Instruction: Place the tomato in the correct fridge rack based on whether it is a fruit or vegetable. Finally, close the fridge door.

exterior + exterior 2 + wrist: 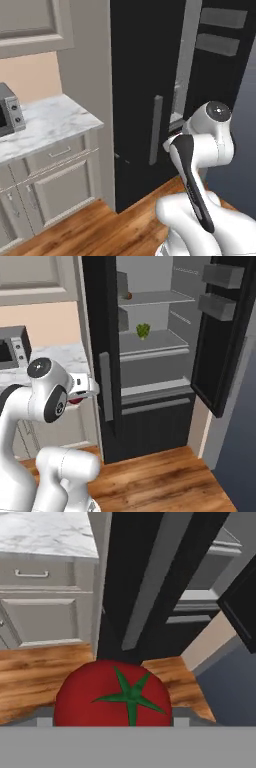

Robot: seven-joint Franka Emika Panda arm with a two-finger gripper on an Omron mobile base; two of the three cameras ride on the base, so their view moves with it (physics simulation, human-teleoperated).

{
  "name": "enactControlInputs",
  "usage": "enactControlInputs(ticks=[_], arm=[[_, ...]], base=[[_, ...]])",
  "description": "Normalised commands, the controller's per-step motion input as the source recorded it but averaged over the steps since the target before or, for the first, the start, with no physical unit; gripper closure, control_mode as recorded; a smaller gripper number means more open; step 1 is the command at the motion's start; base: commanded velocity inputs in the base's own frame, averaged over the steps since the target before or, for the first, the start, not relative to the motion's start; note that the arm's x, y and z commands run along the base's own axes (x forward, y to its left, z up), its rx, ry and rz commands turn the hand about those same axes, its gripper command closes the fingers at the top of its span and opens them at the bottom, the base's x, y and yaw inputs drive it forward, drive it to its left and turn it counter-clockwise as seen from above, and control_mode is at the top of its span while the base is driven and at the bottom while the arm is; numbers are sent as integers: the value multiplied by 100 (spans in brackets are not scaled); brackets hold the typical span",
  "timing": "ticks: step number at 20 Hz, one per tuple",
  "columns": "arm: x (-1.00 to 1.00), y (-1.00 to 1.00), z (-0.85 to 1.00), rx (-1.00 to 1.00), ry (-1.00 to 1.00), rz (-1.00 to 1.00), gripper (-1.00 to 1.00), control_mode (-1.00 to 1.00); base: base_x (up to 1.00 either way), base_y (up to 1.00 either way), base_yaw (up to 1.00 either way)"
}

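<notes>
While my two-finger gripper [113,724] is clamped on the glossy red tomato with a green star calyx [113,696], I see it held over the wood floor [30,677], outside the black fridge [100,331]. Its right door [220,331] stands open; the broad grey fridge rack [155,342] carries a green leafy bunch [143,331].

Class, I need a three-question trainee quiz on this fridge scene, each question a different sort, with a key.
1. True or false: the fridge door stands open.
2. What does the claw hold? A) lettuce B) the tomato C) nothing
3. Name the green item on the fridge rack.

Key: 1 true; 2 B; 3 the leafy green bunch.
</notes>
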Motion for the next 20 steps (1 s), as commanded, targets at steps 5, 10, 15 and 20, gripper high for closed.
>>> enactControlInputs(ticks=[5,10,15,20], arm=[[0,0,0,0,0,0,100,100],[0,0,0,0,0,0,100,100],[0,0,0,0,0,0,100,100],[0,0,0,0,0,0,100,100]], base=[[9,-100,-24],[41,-87,5],[60,-48,39],[63,-16,45]])
